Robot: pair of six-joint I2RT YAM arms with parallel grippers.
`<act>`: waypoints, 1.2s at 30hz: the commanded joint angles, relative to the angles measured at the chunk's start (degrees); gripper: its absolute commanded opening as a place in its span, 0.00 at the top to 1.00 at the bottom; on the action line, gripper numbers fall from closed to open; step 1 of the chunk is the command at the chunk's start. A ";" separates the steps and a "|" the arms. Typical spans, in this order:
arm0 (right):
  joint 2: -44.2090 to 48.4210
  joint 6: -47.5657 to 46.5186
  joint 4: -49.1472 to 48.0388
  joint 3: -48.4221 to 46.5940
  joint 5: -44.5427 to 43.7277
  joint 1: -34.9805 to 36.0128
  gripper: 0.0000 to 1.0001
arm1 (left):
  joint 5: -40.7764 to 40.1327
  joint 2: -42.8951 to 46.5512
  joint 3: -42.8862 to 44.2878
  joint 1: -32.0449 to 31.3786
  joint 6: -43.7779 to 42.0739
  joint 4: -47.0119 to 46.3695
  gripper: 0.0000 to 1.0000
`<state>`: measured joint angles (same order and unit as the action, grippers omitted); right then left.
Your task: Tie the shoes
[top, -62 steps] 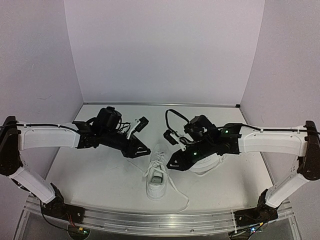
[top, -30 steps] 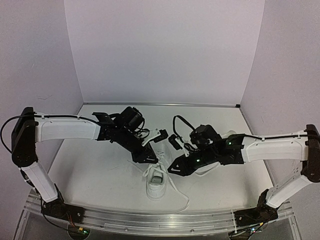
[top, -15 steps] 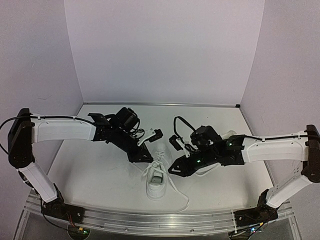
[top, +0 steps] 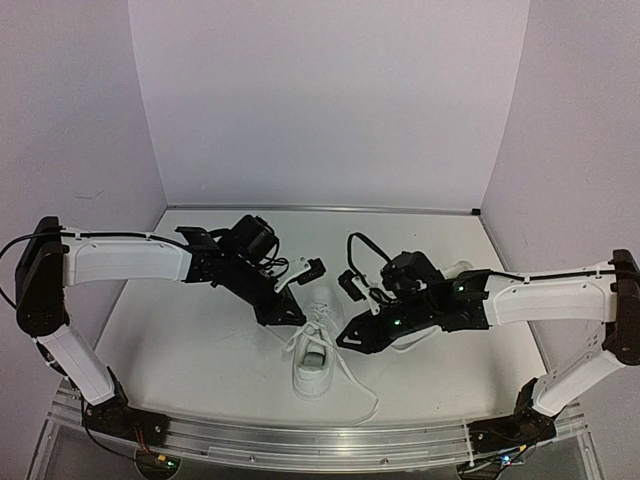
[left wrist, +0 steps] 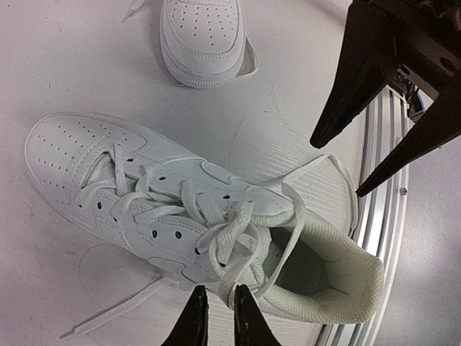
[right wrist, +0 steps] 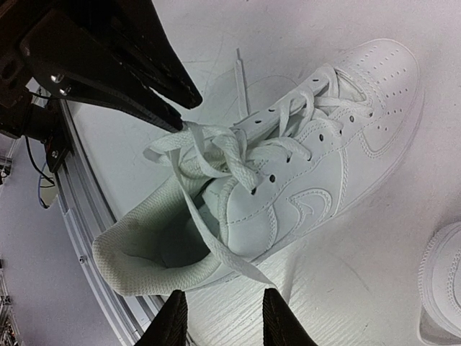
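While the left gripper hangs at its left flank, jaws barely parted with nothing clearly held, the shoe stands upright near the table's front, toe pointing away from the bases. It is all white, with a perforated toe and a greyish insole. Its laces lie loose over the tongue, ends trailing. The right gripper hovers at its right flank, jaws wide and empty. A second shoe sits beyond, partly under that arm. The table is white, the walls pale lilac.
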<state>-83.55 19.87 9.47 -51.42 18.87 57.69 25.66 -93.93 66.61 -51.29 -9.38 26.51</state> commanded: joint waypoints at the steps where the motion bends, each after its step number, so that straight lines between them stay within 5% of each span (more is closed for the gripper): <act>1: 0.77 0.14 -1.10 0.02 -1.13 0.37 0.66 | 1.15 -0.04 1.00 0.31 -0.49 -0.81 0.88; 36: -1.61 0.04 -1.65 1.07 -0.88 0.30 0.63 | -0.86 -0.12 7.21 0.32 -1.63 1.86 1.00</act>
<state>-84.37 20.01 9.43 -50.48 18.28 57.69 25.23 -95.33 69.89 -51.29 -10.46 27.64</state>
